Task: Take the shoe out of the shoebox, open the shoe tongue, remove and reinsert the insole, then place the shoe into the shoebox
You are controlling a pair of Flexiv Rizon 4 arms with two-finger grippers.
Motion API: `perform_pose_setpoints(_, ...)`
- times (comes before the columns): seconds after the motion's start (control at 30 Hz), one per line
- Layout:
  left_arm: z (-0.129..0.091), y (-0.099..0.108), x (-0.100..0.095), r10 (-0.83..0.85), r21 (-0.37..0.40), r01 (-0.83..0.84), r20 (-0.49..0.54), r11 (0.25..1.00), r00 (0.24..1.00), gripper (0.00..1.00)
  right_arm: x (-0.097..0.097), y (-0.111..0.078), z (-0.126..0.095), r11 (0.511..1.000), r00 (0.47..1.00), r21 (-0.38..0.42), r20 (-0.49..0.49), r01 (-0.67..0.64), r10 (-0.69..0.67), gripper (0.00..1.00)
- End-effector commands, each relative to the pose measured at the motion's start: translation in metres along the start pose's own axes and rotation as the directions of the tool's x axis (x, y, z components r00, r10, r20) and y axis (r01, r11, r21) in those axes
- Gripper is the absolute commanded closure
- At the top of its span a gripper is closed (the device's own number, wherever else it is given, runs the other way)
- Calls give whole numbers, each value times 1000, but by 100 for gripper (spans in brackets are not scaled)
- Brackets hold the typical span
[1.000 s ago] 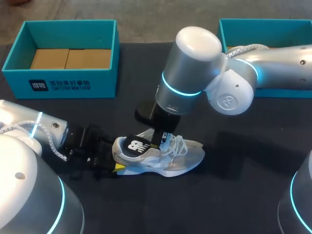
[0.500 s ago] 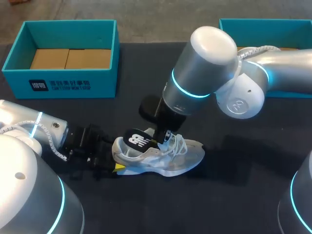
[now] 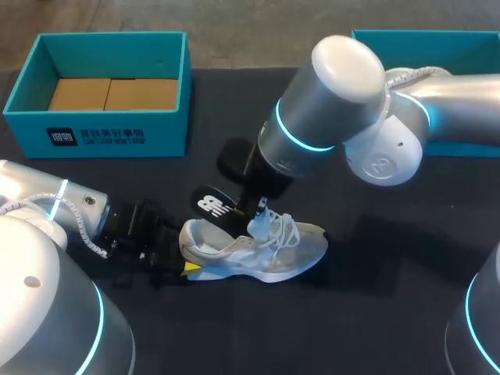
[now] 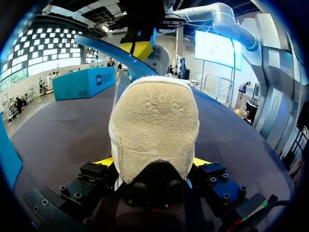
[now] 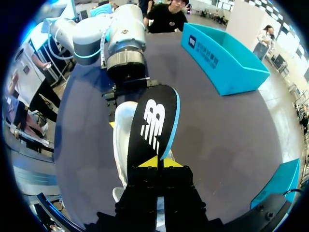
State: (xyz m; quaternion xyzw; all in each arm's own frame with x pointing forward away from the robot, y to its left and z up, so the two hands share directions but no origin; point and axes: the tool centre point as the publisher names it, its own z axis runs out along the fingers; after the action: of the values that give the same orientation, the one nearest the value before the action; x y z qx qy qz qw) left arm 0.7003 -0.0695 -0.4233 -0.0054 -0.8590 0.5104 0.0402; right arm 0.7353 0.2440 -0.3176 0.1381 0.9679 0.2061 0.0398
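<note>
Both grip: left jaws on the shoe [image 3: 266, 254] heel, right jaws on the insole [image 3: 209, 206] (slanting above that heel).

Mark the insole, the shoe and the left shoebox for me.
insole [image 5: 153, 124]: right wrist view, on the white logo of its black face.
shoe [image 3: 262, 251]: head view, on its pale side, midway along.
left shoebox [image 3: 168, 139]: head view, on its front wall.

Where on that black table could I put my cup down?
Bare table lies in front of the shoe toward the near edge, and between the left shoebox and the shoe. Crowded around the shoe: left tool grips its heel, right tool holds the insole.
</note>
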Motion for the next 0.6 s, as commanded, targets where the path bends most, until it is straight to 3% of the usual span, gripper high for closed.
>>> perform_pose_setpoints(0.03,3,2,-1,0,-3,0,0,1000,1000,100,-1,9,5,1000,1000,3,-2,4,-4,100)
perform_pose_setpoints(0.47,3,2,-1,0,-3,0,0,1000,1000,100,0,21,16,999,998,-7,-39,41,-41,100)
perform_pose_setpoints(0.53,3,2,-1,0,-3,0,0,1000,1000,100,0,21,16,999,998,-7,-42,42,-43,83)
perform_pose_setpoints(0.6,3,2,-1,0,-3,0,0,1000,1000,100,-1,20,15,999,998,-8,-43,44,-44,77)
